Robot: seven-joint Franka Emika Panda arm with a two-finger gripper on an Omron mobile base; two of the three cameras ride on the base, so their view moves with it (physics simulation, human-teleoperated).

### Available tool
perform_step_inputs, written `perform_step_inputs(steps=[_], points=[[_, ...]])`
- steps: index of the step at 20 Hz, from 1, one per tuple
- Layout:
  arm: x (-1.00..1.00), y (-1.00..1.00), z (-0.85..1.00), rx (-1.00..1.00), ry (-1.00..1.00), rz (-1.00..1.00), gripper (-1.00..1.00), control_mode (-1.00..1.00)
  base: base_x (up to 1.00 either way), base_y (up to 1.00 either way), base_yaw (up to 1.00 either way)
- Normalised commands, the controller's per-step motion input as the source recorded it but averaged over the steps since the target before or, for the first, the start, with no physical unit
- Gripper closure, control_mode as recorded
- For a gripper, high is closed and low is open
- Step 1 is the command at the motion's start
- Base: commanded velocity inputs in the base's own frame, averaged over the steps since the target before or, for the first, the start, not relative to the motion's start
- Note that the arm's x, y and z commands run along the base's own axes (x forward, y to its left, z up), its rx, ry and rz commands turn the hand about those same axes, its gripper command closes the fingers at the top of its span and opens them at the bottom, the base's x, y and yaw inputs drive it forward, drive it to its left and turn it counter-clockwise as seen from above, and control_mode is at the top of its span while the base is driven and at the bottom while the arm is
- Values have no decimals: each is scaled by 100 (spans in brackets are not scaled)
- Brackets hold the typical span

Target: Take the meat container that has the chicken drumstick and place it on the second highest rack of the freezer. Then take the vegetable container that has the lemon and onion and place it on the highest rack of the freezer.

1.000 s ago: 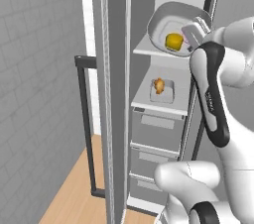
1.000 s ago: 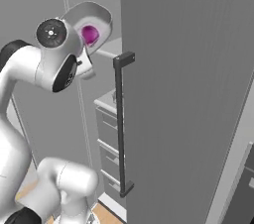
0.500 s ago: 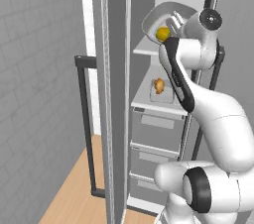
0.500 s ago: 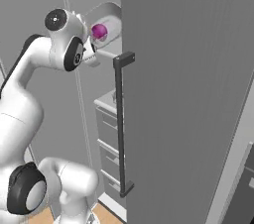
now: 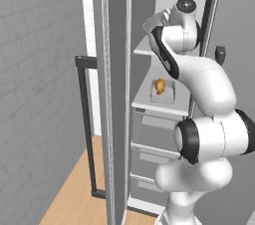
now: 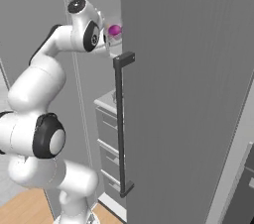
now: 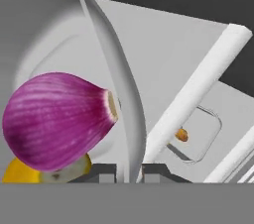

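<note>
Tray (image 5: 163, 91) with drumstick (image 5: 160, 85) sits on the lower rack — done. Gripper (image 7: 129, 171), jaws pinched on the dish (image 7: 116, 84) rim, holds onion (image 7: 57, 121) and lemon (image 7: 20, 172) at the top rack (image 5: 145, 50) — not yet set down.

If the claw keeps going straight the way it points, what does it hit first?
Probably the top freezer shelf, the pale surface just beyond the dish rim clamped in the claw. Depth is hard to judge.

wall: grey tiles (image 5: 35, 69) | floor: light wood (image 5: 74, 196) | light: even
</note>
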Motion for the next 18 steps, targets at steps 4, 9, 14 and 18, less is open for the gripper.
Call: perform_step_inputs(steps=[4, 9, 14, 18], points=[[68, -37, -21, 6, 9, -6, 100, -100, 0, 0, 0], [47, -23, -37, 2, 6, -3, 100, -100, 0, 0, 0], [30, -13, -18, 1, 0, -2, -100, -100, 0, 0, 0], [8, 0, -1, 0, -1, 0, -100, -100, 0, 0, 0]])
